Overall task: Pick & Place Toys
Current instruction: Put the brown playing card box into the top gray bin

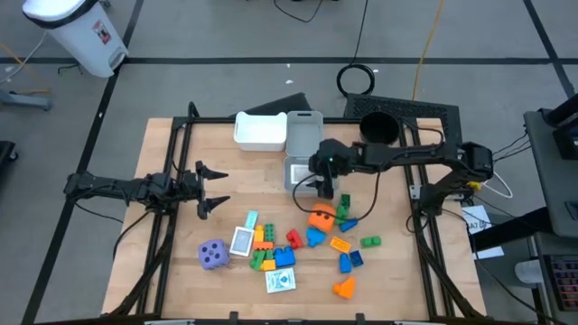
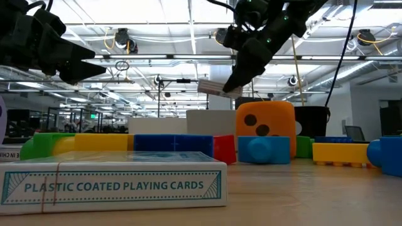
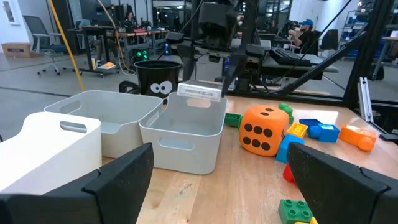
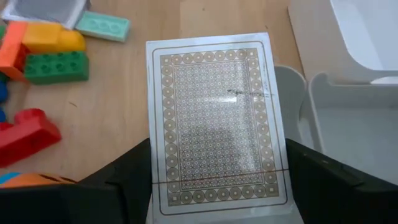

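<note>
My right gripper (image 1: 308, 183) is shut on a flat pack of cards with a patterned back (image 4: 214, 124). It holds the pack above the near grey bin (image 1: 298, 168), also seen in the left wrist view (image 3: 199, 91) and the low view (image 2: 213, 86). My left gripper (image 1: 212, 188) is open and empty at the table's left. On the table lie an orange die (image 1: 321, 217), a purple die (image 1: 213, 255), two card packs (image 1: 244, 240) (image 1: 281, 281) and several coloured blocks (image 1: 265, 244). My right gripper pinches the card pack by its two long edges (image 4: 155, 180), near the end closest to the wrist, between its two fingers (image 4: 127, 177). The fingers slant down from the table's right. The pack sticks out past the fingertips, nearly level, lifted clear above the bin.
A white bin (image 1: 260, 131) and a second grey bin (image 1: 305, 131) stand at the table's far middle, with a black cup (image 1: 379, 127) to their right. Blocks are scattered across the near middle and right of the table (image 1: 370, 242). The table's left part is bare wood (image 1: 172, 244).
</note>
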Motion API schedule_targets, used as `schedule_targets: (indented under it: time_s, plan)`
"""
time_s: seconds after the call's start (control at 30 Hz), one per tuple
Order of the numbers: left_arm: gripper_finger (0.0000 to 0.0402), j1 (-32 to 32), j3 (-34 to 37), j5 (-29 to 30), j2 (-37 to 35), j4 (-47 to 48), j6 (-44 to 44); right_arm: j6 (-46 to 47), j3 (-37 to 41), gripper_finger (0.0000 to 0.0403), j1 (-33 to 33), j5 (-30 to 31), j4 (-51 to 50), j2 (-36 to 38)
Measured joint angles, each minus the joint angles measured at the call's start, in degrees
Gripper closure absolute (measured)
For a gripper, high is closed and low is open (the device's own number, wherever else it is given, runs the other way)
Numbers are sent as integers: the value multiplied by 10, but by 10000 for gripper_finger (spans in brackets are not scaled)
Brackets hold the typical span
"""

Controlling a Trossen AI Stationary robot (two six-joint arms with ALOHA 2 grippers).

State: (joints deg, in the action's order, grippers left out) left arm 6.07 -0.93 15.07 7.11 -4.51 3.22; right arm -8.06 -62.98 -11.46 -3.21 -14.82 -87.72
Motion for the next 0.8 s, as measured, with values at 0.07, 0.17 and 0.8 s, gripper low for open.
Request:
schedule_targets:
  time_s: [0.07,0.17,0.8]
  plan:
    - [27,0,0,0,0,0,0,3,0,127,6,1,-2,-1]
    - [27,0,0,0,0,0,0,3,0,129,11,1,0,0]
    - [27,0,0,0,0,0,0,-2,0,128,13,1,3,-1]
